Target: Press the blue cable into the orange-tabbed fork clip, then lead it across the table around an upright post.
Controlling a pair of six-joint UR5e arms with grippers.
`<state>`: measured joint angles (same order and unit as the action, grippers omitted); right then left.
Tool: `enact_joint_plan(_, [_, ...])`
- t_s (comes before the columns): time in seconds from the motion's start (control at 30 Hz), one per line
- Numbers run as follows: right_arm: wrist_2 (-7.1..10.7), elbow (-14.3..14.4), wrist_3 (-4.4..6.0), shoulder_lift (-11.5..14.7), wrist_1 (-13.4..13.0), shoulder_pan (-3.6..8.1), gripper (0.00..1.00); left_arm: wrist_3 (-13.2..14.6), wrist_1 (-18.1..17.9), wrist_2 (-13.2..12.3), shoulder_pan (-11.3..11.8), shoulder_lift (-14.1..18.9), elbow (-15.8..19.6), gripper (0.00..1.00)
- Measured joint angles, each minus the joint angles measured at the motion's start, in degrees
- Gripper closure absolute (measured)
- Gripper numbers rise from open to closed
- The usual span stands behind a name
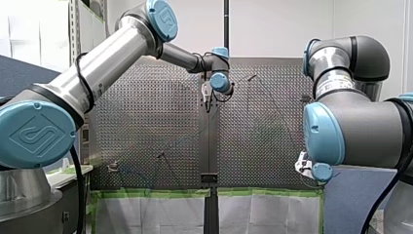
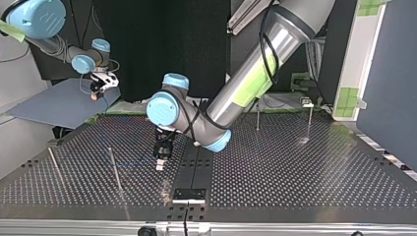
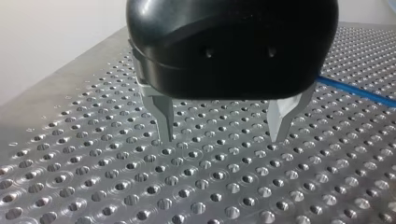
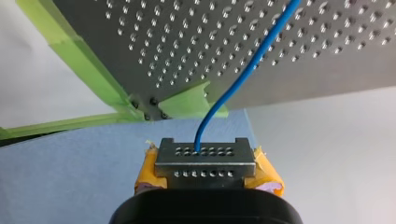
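Note:
The blue cable [image 4: 243,74] rises from between my right gripper's [image 4: 201,151] yellow-padded fingers, which are shut on it, and runs out over the perforated table [image 4: 299,56]. That gripper hangs off the table's corner [image 2: 96,93] above a grey-blue board. My left gripper [image 3: 223,137], black with metal fingers, stands open just above the table's holes with nothing between its fingers. The cable [image 3: 359,92] lies on the plate beside it. In the top view my left gripper [image 2: 160,164] points down near the table's middle. A small clip-like fitting [image 2: 306,102] sits at the far right; its tab colour is too small to tell.
Thin upright posts stand on the table: one [image 2: 118,177] beside my left gripper, another [image 2: 55,164] at the top view's left, two more [image 2: 257,117] [image 2: 309,120] at the far right. A dark centre strip [image 2: 196,167] ends in a bracket [image 2: 189,194].

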<state>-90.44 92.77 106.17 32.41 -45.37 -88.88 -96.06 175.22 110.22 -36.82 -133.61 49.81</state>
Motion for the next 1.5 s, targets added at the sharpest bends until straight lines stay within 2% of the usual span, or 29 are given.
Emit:
enact_joint_plan(0.27, [0.23,-0.3,2.93,-2.21,-2.22,1.36,1.0,0.0,0.13,0.04,0.13,0.0,0.0,0.0])
enact_joint_plan(0.37, [0.3,-0.7,3.3,-3.12,-2.7,1.73,1.0,0.0,0.29,0.04,0.21,0.0,0.0,0.0])
enact_joint_plan(0.5, [0.74,-1.33,3.3,-4.37,-3.7,1.96,1.0,0.01,0.58,0.04,0.23,0.0,0.0,0.0])
enact_joint_plan(0.6, [1.23,-1.99,2.86,-5.38,-4.51,2.04,1.0,0.14,0.7,0.1,0.28,-0.01,0.0,0.0])
enact_joint_plan(0.7, [1.88,-2.86,1.82,-6.51,-4.98,2.0,1.0,0.55,0.85,0.48,0.29,0.0,0.0,0.0])
enact_joint_plan(0.83, [3.06,-4.1,-0.04,-7.8,-5.44,1.88,1.0,1.01,1.05,0.9,0.3,-0.01,0.0,0.0])
enact_joint_plan(1.07, [4.22,-4.9,-3.24,-8.16,-6.84,2.38,1.0,1.8,2.2,1.21,0.32,-0.01,0.0,0.0])
enact_joint_plan(1.23, [4.43,-5.22,-3.94,-8.24,-7.02,2.45,1.0,2.19,3.43,1.19,0.32,0.01,0.0,0.0])
enact_joint_plan(1.5, [4.47,-5.31,-4.01,-8.28,-7.1,2.48,1.0,2.2,4.32,1.07,0.25,0.03,0.0,0.0])
